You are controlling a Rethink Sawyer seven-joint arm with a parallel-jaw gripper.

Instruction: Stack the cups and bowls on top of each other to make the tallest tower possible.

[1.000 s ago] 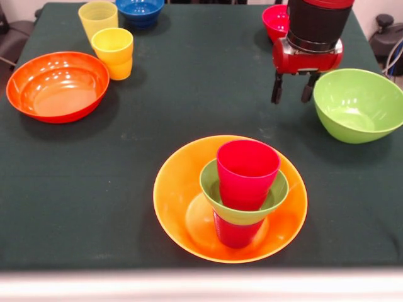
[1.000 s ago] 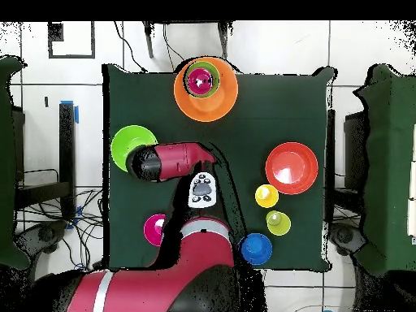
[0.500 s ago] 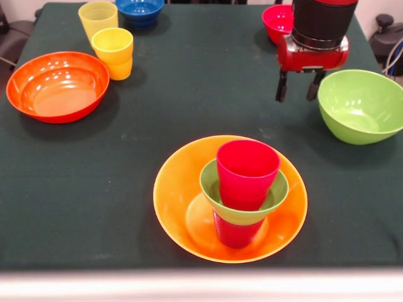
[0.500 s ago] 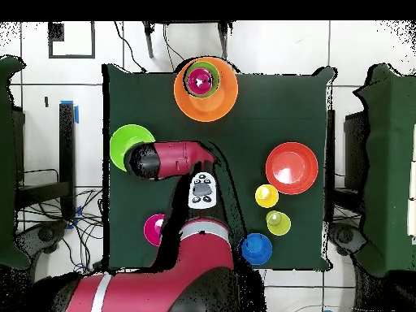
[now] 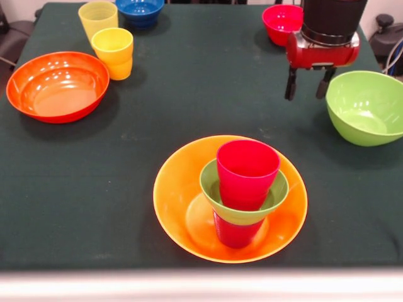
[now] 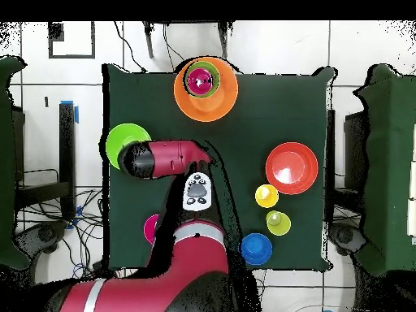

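The tower stands near the table's front edge: a large yellow-orange bowl [image 5: 182, 189] holds a reddish cup [image 5: 236, 234], a small green bowl [image 5: 211, 184] on that, and a red-pink cup [image 5: 247, 168] on top. From overhead the tower [image 6: 201, 80] is at the top. My gripper [image 5: 308, 93] hangs open and empty just above the cloth, its right finger against the rim of the large green bowl [image 5: 368, 107]. In the overhead view my arm [image 6: 166, 158] covers part of that green bowl [image 6: 120, 138].
At the far left sit a wide orange-red bowl [image 5: 56, 85], a yellow-orange cup [image 5: 113, 53], a pale yellow cup [image 5: 97, 17] and a blue bowl [image 5: 140, 11]. A small red-pink bowl [image 5: 280, 22] sits behind my gripper.
My gripper has moved right and slightly away from the tower, and the large green bowl has slid right with it. The tower has not moved.
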